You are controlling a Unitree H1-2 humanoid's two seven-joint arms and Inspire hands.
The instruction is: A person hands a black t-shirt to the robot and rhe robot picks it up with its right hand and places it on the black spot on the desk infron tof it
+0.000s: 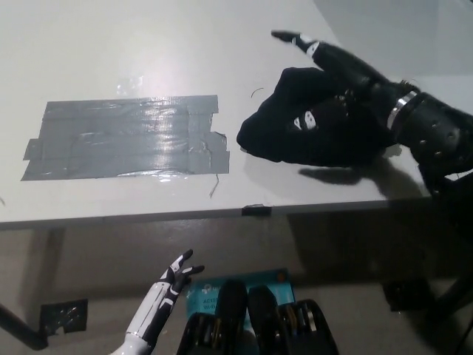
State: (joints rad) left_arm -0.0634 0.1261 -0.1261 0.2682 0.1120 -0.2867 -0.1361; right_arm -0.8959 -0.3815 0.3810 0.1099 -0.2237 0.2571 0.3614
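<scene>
A bunched black t-shirt (295, 122) lies on the white desk (148, 44) at its right side, casting a shadow underneath. My black right hand (347, 92) is shut on the t-shirt, with one finger pointing up and left past the cloth. The dark grey taped spot (126, 140) lies on the desk to the left of the shirt, a short gap away. My white left hand (174, 277) rests low, below the desk's front edge, with its fingers spread and nothing in it.
The desk's front edge (148, 216) runs across the middle of the view. Below it is the floor with a blue sheet (214, 292) and a small grey tape patch (63, 316). A loose thread lies by the spot's right corner.
</scene>
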